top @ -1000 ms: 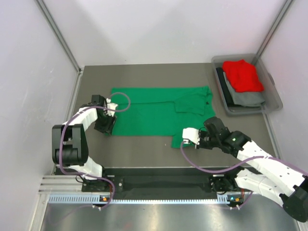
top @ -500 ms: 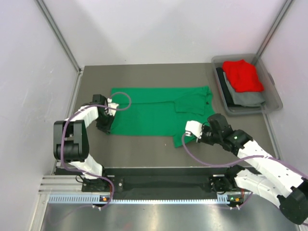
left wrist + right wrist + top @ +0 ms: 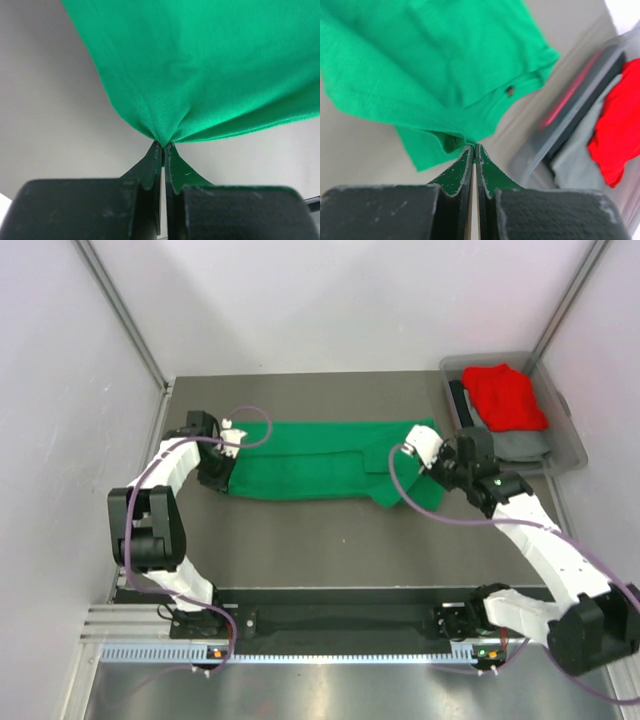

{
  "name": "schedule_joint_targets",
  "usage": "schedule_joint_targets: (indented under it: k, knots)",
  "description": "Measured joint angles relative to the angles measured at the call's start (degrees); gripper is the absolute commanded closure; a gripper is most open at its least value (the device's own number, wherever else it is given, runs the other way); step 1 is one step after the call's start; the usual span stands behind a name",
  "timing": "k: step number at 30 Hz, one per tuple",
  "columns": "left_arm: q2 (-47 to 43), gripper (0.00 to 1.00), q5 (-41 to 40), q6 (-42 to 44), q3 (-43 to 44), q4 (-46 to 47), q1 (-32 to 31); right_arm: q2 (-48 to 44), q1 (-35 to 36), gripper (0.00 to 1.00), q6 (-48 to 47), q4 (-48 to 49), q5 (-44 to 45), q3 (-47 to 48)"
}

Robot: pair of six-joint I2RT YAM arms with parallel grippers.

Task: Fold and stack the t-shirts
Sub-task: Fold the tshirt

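Note:
The bright green t-shirt (image 3: 320, 460) lies across the middle of the table, its near edge lifted and carried toward the far edge. My left gripper (image 3: 218, 465) is shut on its left end; in the left wrist view the cloth (image 3: 200, 75) pinches to a point between my jaws (image 3: 163, 145). My right gripper (image 3: 428, 455) is shut on the right end, with green fabric (image 3: 420, 75) bunched at the closed tips (image 3: 473, 146). The red t-shirt (image 3: 505, 395) sits folded in the clear bin (image 3: 565, 455) and shows again as a red fold (image 3: 617, 130) in the right wrist view.
The clear plastic bin at the back right also holds grey cloth (image 3: 520, 445) and a dark item (image 3: 462, 405). Grey walls and metal posts close in the table on the left, back and right.
Left gripper closed on the shirt's left end. Both arms then moved toward the far edge, carrying the shirt's near edge up and over; the shirt now looks narrower front to back.

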Motion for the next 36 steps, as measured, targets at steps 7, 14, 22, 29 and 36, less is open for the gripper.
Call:
schedule_joint_targets:
  k: [7, 14, 22, 29, 36]
  knots:
    - [7.98, 1.0, 0.2, 0.57, 11.13, -2.4, -0.11, 13.75, -3.61, 1.0, 1.01, 5.14, -0.7, 8.79]
    - [20.87, 1.0, 0.48, 0.52, 27.41, -4.46, -0.76, 28.61, -7.02, 1.0, 2.56, 7.56, -1.66, 19.19]
    - [29.66, 1.0, 0.35, 0.09, 35.85, -5.25, -1.99, 41.57, -7.72, 1.0, 4.33, 9.16, -2.05, 29.11]
    - [30.14, 1.0, -0.52, -1.01, 35.87, -5.31, -2.05, 47.28, -7.76, 1.0, 4.57, 9.88, -1.86, 31.82]
    - [30.14, 1.0, -1.46, -1.73, 35.87, -5.2, -2.05, 50.21, -8.04, 1.0, 5.38, 9.99, -1.75, 34.34]
